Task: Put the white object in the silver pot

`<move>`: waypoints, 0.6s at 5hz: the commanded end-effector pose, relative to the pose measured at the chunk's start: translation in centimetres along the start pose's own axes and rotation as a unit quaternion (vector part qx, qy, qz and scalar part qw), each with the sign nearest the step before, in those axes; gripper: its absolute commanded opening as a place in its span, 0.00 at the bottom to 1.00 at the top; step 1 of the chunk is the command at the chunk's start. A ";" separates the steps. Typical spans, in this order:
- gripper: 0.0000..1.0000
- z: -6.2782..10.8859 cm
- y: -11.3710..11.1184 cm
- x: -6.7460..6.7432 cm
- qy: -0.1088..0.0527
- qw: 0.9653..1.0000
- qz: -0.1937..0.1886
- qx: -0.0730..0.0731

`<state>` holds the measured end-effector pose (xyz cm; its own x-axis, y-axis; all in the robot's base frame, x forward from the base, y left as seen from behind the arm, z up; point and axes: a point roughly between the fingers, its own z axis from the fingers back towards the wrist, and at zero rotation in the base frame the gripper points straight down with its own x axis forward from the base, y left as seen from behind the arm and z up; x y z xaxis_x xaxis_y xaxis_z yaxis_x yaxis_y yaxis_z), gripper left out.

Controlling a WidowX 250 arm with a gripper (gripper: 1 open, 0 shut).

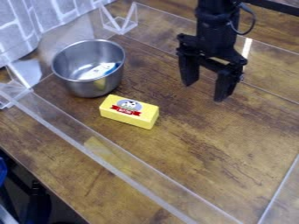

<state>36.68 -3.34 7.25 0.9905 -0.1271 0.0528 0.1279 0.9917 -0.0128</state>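
The silver pot [73, 85] is a round shiny steel bowl standing on the wooden table at the left, and its inside is not empty. A white object with a blue edge shows in this view; it is inside the pot. My gripper [205, 88] hangs at the right of the table, pointing straight down, black, with its two fingers spread open and nothing between them. It is well to the right of the pot and apart from it. A yellow block [128, 111] with a red label lies between us, just in front of the pot.
A clear plastic wall [82, 131] runs along the table's front-left edge, and another stands at the back. A grey patterned cloth [30, 26] hangs at the back left behind the pot. Bare wood lies in front of the gripper.
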 end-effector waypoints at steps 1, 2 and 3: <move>1.00 1.5 1.0 2.5 -0.047 0.999 0.006 0.008; 1.00 0.9 1.5 3.5 -0.053 0.998 0.007 0.014; 1.00 0.0 1.7 4.5 -0.057 0.998 0.006 0.019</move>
<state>40.33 -3.01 4.93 0.9870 -0.1325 0.0911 0.1314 0.9912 0.0182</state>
